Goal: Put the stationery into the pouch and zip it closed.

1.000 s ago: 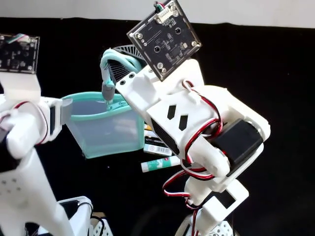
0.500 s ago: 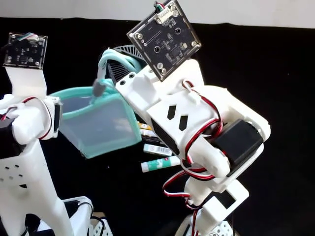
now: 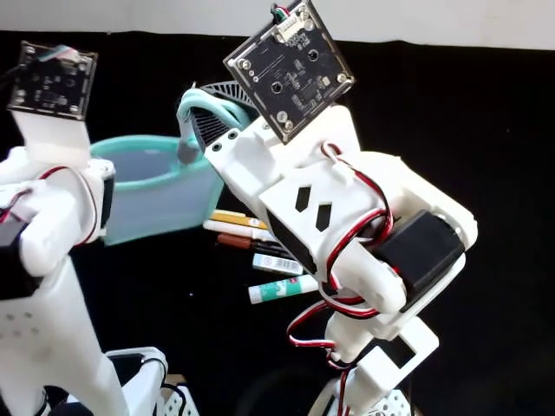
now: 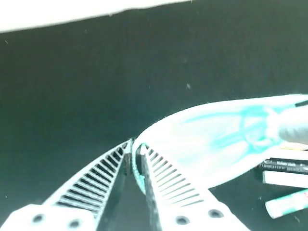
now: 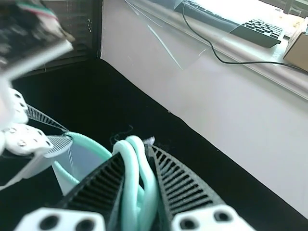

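Left gripper (white ribbed fingers) is pressed together on the rim of the pouch, pinching the teal edge. The pouch is see-through w/ teal trim. It hangs between the two arms, its mouth gaping upward, and looks empty as far as the high view shows.

Just right of the pouch and lower down, the stationery lies in a loose stack on the black desk, all outside the pouch:
- yellow pen at the far end
- white pen next
- dark red pen after that
- small white-and-pale-blue box with a barcode
- white-and-green tube, nearest the arm bases

Right gripper (black ribbed fingers) is clamped on the pouch's teal strap, which is bunched into a thick loop between the fingers. It holds approx. the opposite end of the pouch from the left gripper.
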Motion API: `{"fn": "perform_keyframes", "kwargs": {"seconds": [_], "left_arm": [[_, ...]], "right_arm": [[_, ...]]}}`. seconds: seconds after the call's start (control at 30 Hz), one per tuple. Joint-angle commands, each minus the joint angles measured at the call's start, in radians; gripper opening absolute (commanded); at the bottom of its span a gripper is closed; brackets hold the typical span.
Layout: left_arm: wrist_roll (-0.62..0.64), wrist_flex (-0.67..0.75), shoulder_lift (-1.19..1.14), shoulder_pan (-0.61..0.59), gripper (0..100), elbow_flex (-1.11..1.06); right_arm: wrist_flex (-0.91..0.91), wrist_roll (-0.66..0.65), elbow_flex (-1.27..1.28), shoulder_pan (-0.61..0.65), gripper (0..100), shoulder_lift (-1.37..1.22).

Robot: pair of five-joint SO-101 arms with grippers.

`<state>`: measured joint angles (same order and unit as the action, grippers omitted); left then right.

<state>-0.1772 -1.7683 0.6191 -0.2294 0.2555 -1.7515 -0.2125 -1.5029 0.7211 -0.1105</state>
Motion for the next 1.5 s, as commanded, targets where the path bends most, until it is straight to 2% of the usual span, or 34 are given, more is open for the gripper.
{"fn": "perform_keyframes", "kwargs": {"seconds": [0.0,0.17,0.4,0.6,0.73,0.83,0.97,1.17,1.47], "left_arm": [[0.008,0.057,-0.002,0.013,1,0.051],[0.008,0.173,-0.005,0.012,1,0.033],[0.005,0.359,-0.004,0.01,1,-0.193],[0.008,0.454,-0.004,0.01,1,-0.272],[0.038,0.502,-0.004,0.012,1,-0.326],[0.038,0.508,-0.004,0.012,1,-0.367],[0.04,0.506,-0.002,-0.002,1,-0.392],[0.041,0.5,-0.002,-0.062,1,-0.392],[0.041,0.499,-0.002,-0.064,1,-0.394]], "right_arm": [[-0.01,-0.008,-0.018,0.004,1.3,0.008],[-0.01,-0.008,-0.016,-0.033,1.3,0.005],[-0.01,-0.006,-0.015,-0.108,1.3,0.004],[-0.008,0.011,0.008,-0.119,1.4,0.001],[-0.002,0.052,0.108,-0.12,9.4,0.001],[-0.001,0.052,0.168,-0.12,15.6,0.001],[-0.004,0.051,0.234,-0.151,16.7,0.002],[-0.002,0.055,0.412,-0.282,16.7,0.004],[0.114,0.057,0.631,-0.464,16.7,0.004]]}}
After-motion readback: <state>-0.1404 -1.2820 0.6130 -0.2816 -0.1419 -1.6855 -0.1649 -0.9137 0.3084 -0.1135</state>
